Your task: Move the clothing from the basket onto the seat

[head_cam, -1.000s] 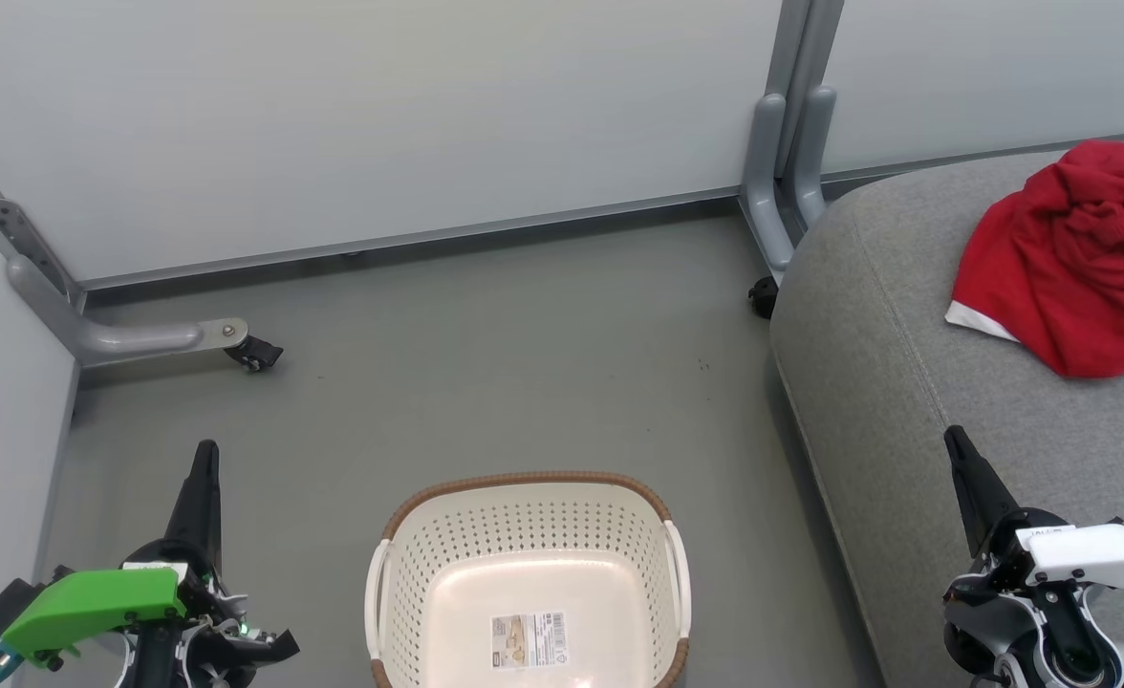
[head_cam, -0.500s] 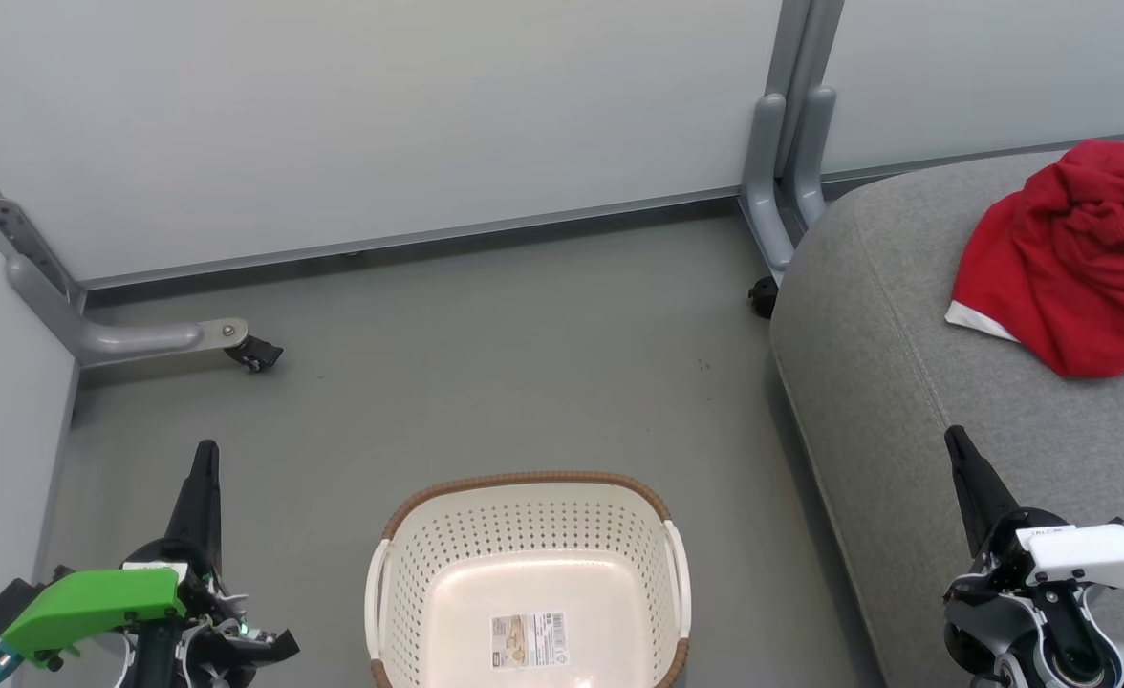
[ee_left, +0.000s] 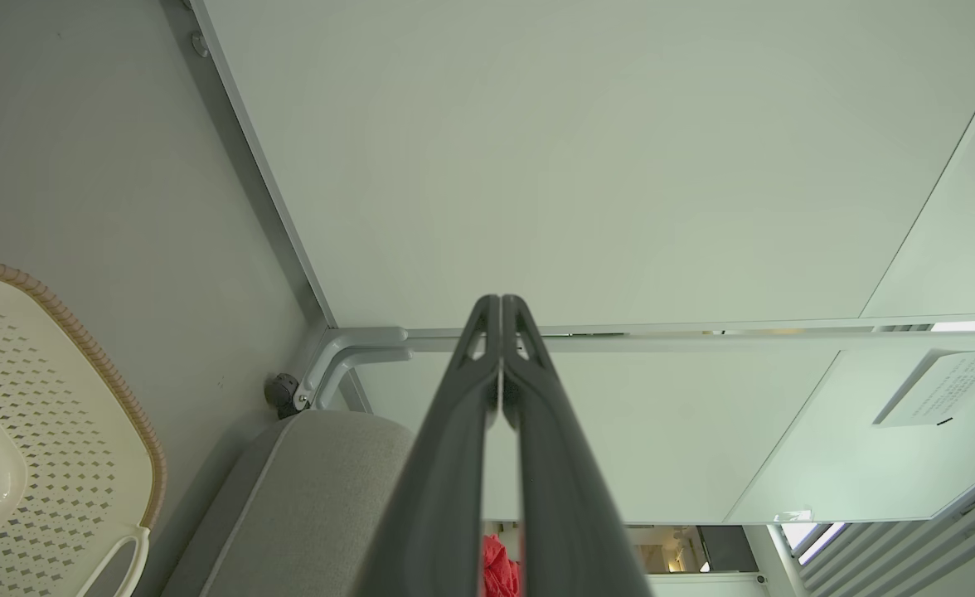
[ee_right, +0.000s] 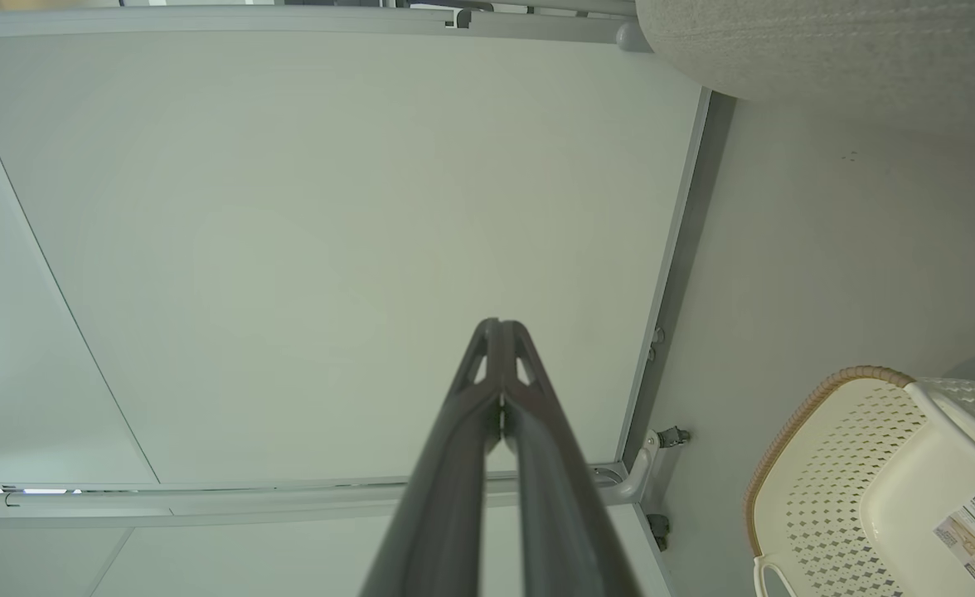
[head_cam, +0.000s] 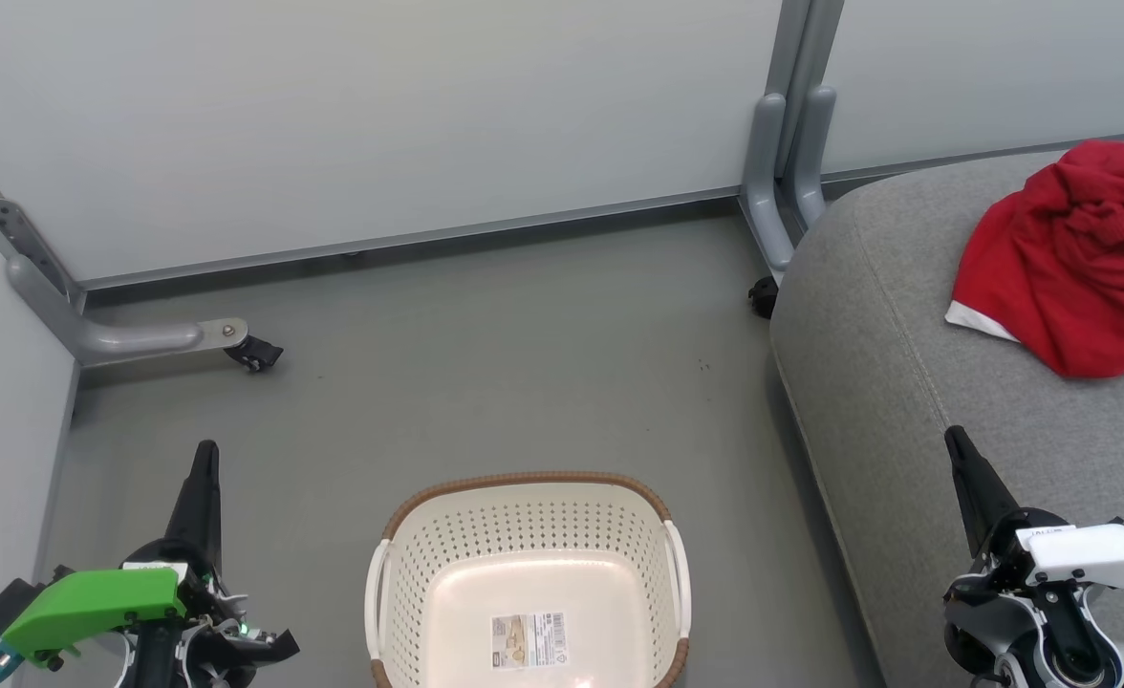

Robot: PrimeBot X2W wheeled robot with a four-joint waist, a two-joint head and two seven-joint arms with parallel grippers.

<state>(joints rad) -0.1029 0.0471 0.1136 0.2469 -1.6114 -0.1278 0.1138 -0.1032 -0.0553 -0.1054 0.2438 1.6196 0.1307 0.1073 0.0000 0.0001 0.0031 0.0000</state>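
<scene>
Head view is showing the left tool (head_cam: 205, 457) and the right tool (head_cam: 956, 441), both pressing their fingers closed and gripping nothing. The basket (head_cam: 524, 478) is sitting on the floor (head_cam: 486, 363) between them, its bare bottom showing. The clothing (head_cam: 1069, 277) is lying on the seat (head_cam: 897, 382), ahead of the right tool.

Nothing to call here: over this last second the left gripper (head_cam: 205, 447), right gripper (head_cam: 953, 435), basket (head_cam: 524, 477) and clothing (head_cam: 1069, 258) show no change at all.
</scene>
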